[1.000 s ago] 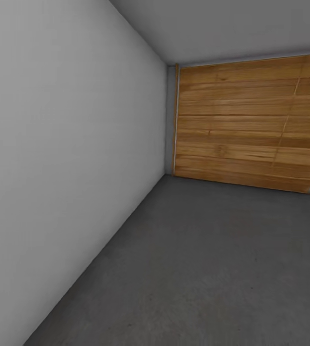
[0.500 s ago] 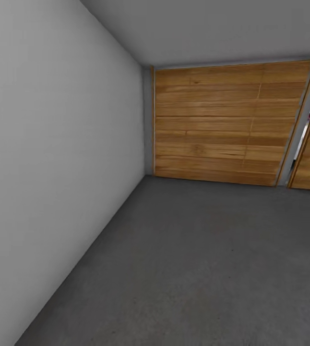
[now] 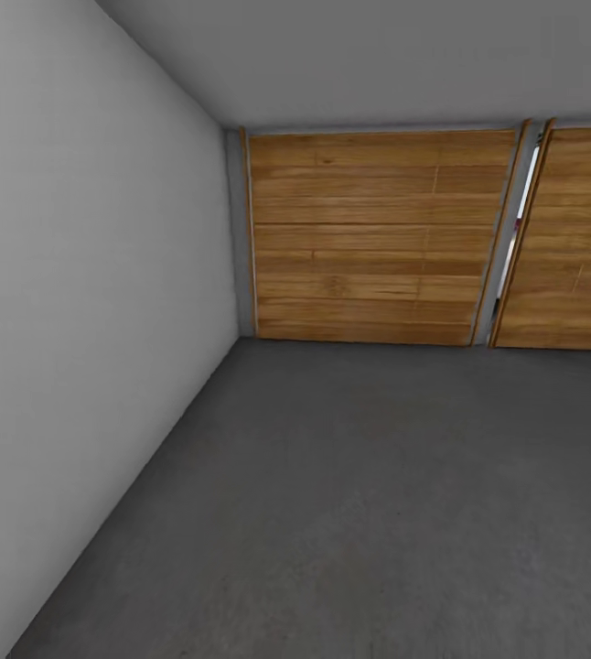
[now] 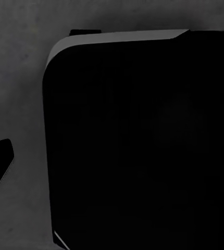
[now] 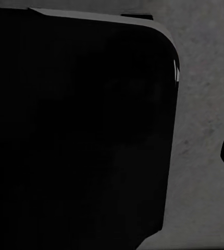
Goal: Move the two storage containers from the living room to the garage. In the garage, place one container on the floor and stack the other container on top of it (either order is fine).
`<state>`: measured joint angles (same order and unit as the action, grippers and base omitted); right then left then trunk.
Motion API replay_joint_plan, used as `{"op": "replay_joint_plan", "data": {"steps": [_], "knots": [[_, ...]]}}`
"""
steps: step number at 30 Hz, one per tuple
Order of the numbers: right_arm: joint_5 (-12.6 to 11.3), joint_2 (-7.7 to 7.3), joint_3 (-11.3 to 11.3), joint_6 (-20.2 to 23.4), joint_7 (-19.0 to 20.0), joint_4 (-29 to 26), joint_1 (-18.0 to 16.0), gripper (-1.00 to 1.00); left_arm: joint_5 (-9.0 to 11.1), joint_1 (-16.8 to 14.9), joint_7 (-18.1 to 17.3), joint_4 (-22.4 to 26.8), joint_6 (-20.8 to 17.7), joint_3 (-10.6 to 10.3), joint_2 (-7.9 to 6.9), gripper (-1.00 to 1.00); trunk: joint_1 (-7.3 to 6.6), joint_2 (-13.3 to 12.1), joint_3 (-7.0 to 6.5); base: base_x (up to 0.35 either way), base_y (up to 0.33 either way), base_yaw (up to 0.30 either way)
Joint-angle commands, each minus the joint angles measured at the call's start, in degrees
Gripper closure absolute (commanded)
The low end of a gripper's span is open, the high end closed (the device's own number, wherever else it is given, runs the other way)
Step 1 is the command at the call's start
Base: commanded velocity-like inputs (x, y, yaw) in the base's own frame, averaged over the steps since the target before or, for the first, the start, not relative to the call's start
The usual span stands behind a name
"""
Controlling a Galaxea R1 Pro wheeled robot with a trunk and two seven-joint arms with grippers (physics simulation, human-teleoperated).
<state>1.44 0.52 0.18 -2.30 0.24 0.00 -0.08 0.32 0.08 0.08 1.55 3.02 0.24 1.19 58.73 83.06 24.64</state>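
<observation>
I see no readable text, label, brand, number or sign: not on the pale grey wall (image 3: 85, 302), the wooden panel doors (image 3: 369, 238) or the dark concrete floor (image 3: 378, 494).

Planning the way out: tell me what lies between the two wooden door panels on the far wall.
In the head view, a narrow pale grey post separates the left panel from the right panel, with a thin bright slit beside it.
</observation>
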Motion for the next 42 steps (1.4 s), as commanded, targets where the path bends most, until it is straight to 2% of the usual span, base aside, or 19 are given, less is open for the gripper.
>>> {"op": "replay_joint_plan", "data": {"steps": [1,42], "knots": [[0.14,0.00,0.00,-0.16,0.02,0.00,-0.01,-1.00,0.03,0.01,0.01,0.03,0.13,0.02,0.02,-1.00,0.00,0.02,0.02,0.000,0.000,-0.293],[0.14,0.00,0.00,-0.15,0.02,0.02,-0.01,-1.00,0.03,0.01,0.01,0.01,0.14,0.02,-0.03,-1.00,0.00,0.02,-1.07,0.000,0.000,-0.294]]}}
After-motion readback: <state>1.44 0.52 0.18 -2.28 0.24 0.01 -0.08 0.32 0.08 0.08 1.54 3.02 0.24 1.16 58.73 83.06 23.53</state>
